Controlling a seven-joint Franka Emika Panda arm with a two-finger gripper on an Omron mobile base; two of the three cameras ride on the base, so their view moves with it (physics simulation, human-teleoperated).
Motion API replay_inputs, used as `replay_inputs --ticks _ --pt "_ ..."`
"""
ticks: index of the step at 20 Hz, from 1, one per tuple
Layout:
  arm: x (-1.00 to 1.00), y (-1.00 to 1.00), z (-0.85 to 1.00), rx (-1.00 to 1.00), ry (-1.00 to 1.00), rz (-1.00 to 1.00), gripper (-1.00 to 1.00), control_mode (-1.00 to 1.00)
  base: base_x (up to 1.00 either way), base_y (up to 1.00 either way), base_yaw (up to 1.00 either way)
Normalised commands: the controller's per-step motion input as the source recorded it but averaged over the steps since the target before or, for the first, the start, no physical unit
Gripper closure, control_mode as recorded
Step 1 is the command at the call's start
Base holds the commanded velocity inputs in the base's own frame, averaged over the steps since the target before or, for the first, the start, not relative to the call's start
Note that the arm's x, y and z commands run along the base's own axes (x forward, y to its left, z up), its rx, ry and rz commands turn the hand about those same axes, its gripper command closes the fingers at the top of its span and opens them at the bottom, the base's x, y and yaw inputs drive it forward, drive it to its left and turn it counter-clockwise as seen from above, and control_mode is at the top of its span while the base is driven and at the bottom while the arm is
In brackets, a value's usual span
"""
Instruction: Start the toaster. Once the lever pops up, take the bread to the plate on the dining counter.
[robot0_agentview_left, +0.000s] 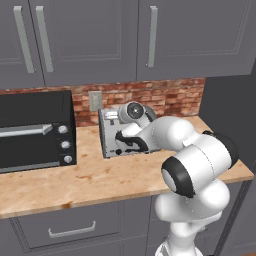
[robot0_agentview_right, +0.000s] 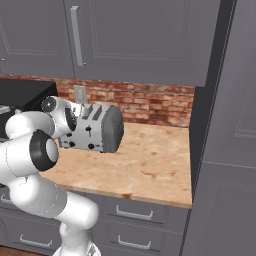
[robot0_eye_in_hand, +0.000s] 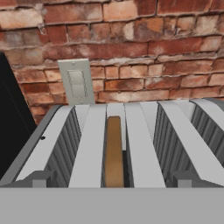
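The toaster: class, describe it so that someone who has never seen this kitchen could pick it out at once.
On the wood counter against the brick wall, the toaster stands right of the black toaster oven. It is the smaller, boxy silver one with open slots on top, one holding a brown bread slice.

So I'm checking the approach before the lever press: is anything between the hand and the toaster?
Nothing visible is. The hand view looks obliquely forward over the toaster top, with the bread sitting in a slot and no object in between. In the right base view the toaster's front levers are bare, and the counter beside it holds nothing.
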Motion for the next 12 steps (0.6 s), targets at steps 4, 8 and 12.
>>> replay_inputs --ticks 4,8,12 --pt "0.00 0.00 0.00 0.00 0.00 0.00 -1.00 -1.00 0.00 0.00 0.00" --pt "0.00 0.00 0.00 0.00 0.00 0.00 -1.00 -1.00 0.00 0.00 0.00" --pt "0.00 0.00 0.00 0.00 0.00 0.00 -1.00 -1.00 0.00 0.00 0.00"
